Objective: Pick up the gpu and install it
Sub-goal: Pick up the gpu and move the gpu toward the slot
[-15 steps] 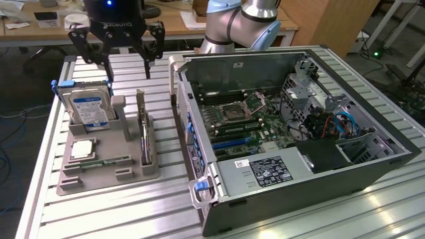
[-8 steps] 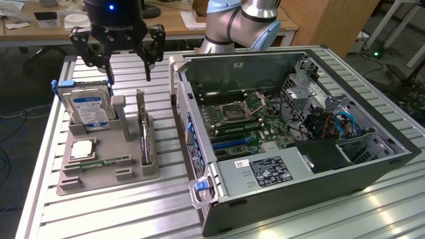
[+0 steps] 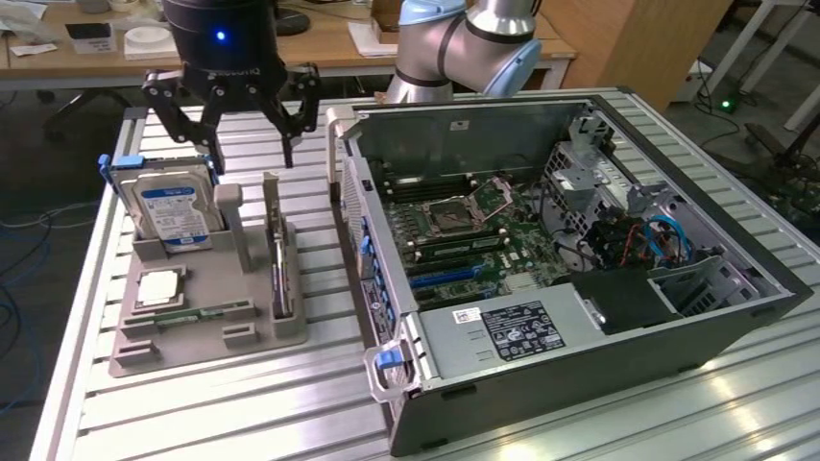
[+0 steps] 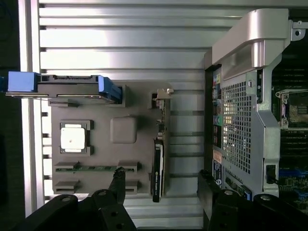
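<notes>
The gpu (image 3: 278,261) stands on edge in a slot of the grey parts holder (image 3: 192,338) on the exterior view's left, a thin dark card with a silver bracket at its far end. My gripper (image 3: 252,158) hangs open above the holder, holding nothing and clear of the card. In the wrist view the gpu (image 4: 158,161) lies between and just ahead of my spread black fingers (image 4: 118,179), with the gripper (image 4: 161,179) centred over its middle. The open computer case (image 3: 577,240) lies on its side beside the holder, its motherboard (image 3: 468,226) exposed.
The holder also carries a silver hard drive (image 3: 173,211) with blue rails, a square CPU chip (image 3: 157,286) and a memory stick (image 3: 192,314). The case's rear wall (image 4: 240,120) stands close beside the gpu. Everything rests on a slatted aluminium table (image 3: 230,408).
</notes>
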Controlling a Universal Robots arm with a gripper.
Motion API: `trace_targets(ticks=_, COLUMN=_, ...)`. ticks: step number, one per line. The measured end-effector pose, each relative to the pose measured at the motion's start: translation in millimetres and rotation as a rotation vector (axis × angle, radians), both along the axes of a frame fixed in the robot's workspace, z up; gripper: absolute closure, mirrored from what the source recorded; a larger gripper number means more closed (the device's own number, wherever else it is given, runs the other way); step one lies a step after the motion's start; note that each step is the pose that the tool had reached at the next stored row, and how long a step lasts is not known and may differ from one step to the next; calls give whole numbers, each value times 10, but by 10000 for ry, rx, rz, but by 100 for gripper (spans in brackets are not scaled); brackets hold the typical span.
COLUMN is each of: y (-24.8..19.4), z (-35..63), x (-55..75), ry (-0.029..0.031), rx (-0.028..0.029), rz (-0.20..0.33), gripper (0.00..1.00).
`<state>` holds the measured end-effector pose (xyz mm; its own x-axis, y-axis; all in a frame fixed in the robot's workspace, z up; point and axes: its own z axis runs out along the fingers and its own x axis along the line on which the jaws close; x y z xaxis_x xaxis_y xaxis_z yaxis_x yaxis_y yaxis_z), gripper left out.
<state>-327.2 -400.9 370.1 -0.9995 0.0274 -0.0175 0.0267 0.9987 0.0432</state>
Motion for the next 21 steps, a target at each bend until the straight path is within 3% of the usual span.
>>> trace_targets(ticks=7, y=-17, z=-120, x=30, ry=-3, rx=-5, rz=-8, gripper=29)
trace_targets(ticks=11, y=-27, z=-172, x=32, ry=-4, rx=-67, rz=-25, gripper=29)
trace_targets(ticks=21, y=-27, z=-337, x=36, ry=-14, rx=-70, rz=-62, gripper=29)
